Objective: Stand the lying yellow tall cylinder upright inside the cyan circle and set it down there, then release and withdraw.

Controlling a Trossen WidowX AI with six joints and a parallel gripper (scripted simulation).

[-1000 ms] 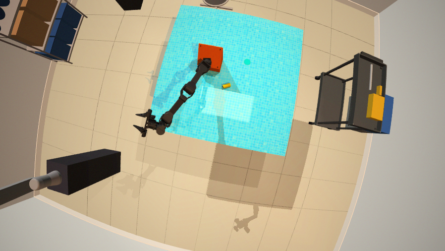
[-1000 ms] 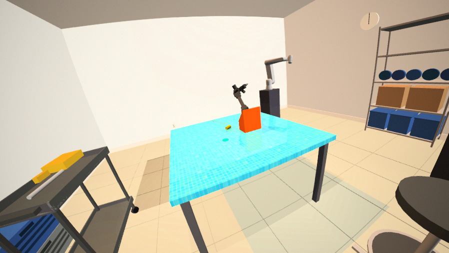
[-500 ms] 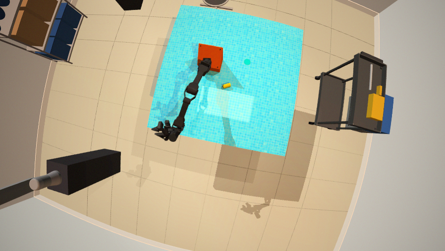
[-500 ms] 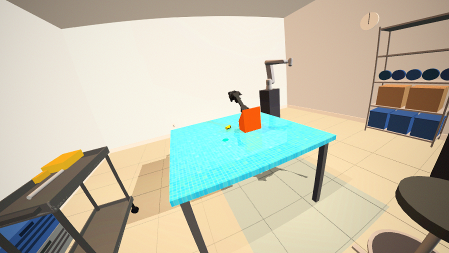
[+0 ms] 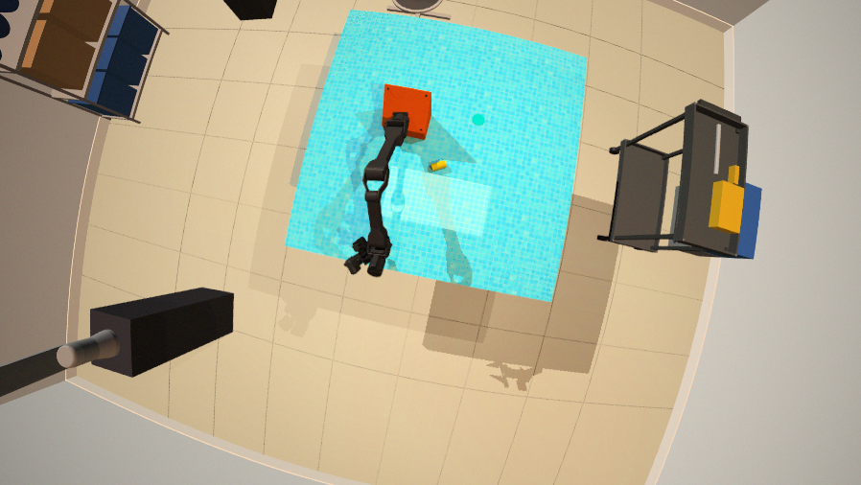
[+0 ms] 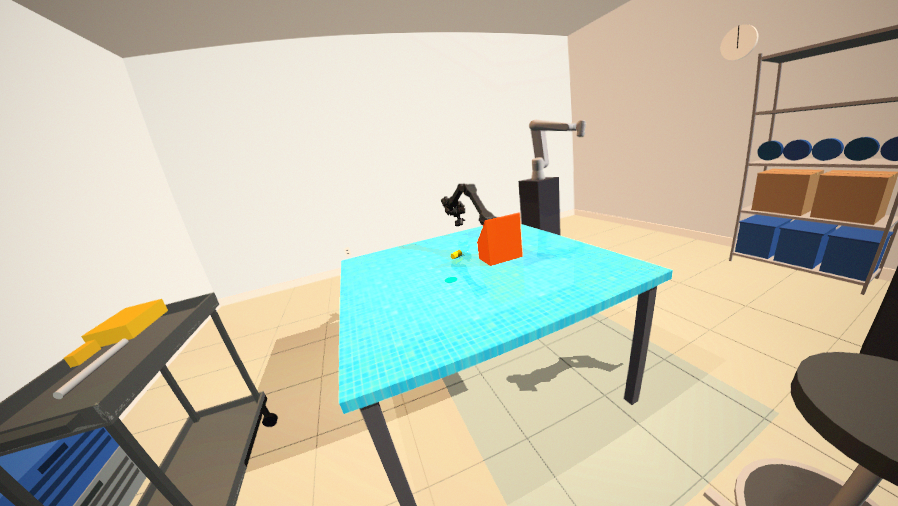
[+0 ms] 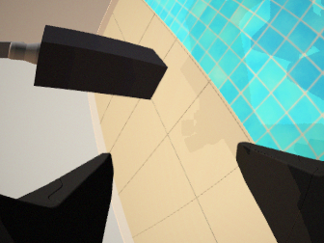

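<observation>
The yellow cylinder [image 5: 437, 165] [image 6: 456, 254] lies on its side on the tiled turquoise table [image 5: 530, 198] [image 6: 402, 339]. The cyan circle [image 5: 477, 120] [image 6: 450, 279] is a flat disc on the table, apart from the cylinder, with nothing standing on it. My gripper [image 5: 363, 267] [image 6: 459, 221] [image 7: 176, 157] is open and empty, its two dark fingers well apart in the wrist view. It is raised above the table's edge, well away from the cylinder. Neither cylinder nor circle shows in the wrist view.
An orange-red block [image 5: 407, 108] [image 6: 500, 240] stands at the arm's base, near the cylinder and circle. A dark pedestal [image 5: 180, 328] [image 6: 540, 204] [image 7: 98, 65] stands off the table. A grey cart [image 5: 644, 193] [image 6: 182, 433] with yellow boxes stands beyond another side.
</observation>
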